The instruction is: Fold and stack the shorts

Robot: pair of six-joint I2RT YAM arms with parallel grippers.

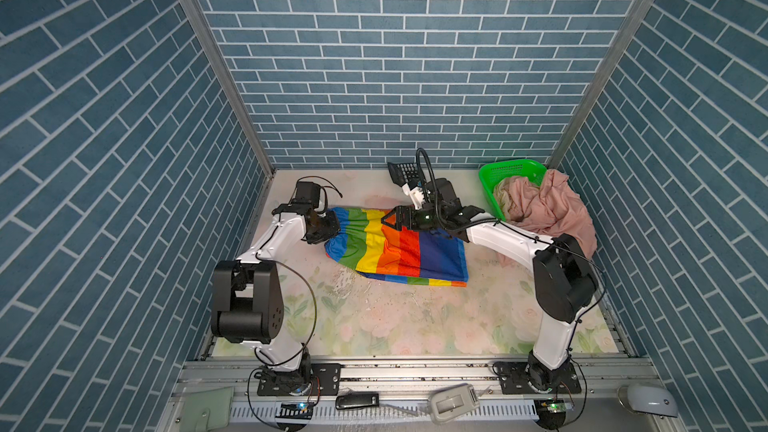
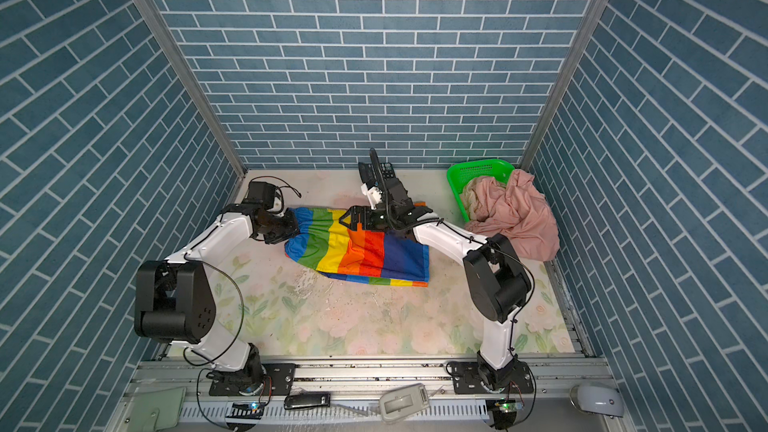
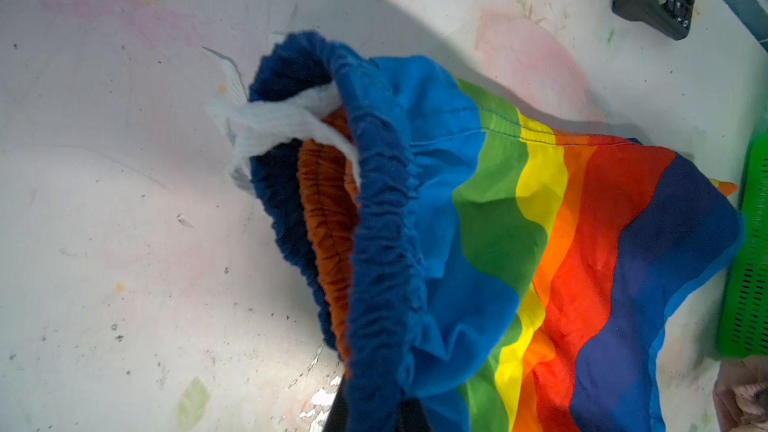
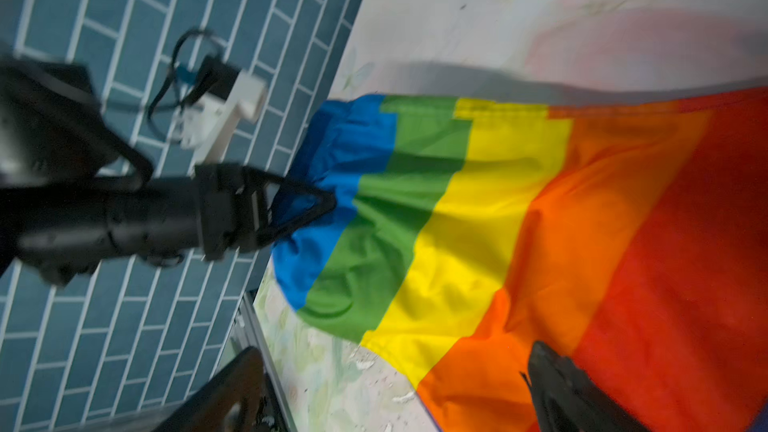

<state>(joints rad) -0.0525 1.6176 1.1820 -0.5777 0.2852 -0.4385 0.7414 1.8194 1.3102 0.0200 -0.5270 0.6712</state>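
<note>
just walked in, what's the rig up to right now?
The left gripper is shut on the gathered blue waistband of the shiny rainbow-striped shorts, which lie spread on the floral table. The right gripper stands open above their orange stripe. The dusty pink shorts and beige shorts are heaped, unfolded, in and over the green plastic mesh basket at the far right corner.

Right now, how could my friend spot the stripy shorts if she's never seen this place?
Find the flowery table inside the blue brick walls. Near its middle lie the rainbow shorts, spread out. Unlike the plain pink shorts spilling from the green basket in the corner, they have bright coloured stripes.
</note>
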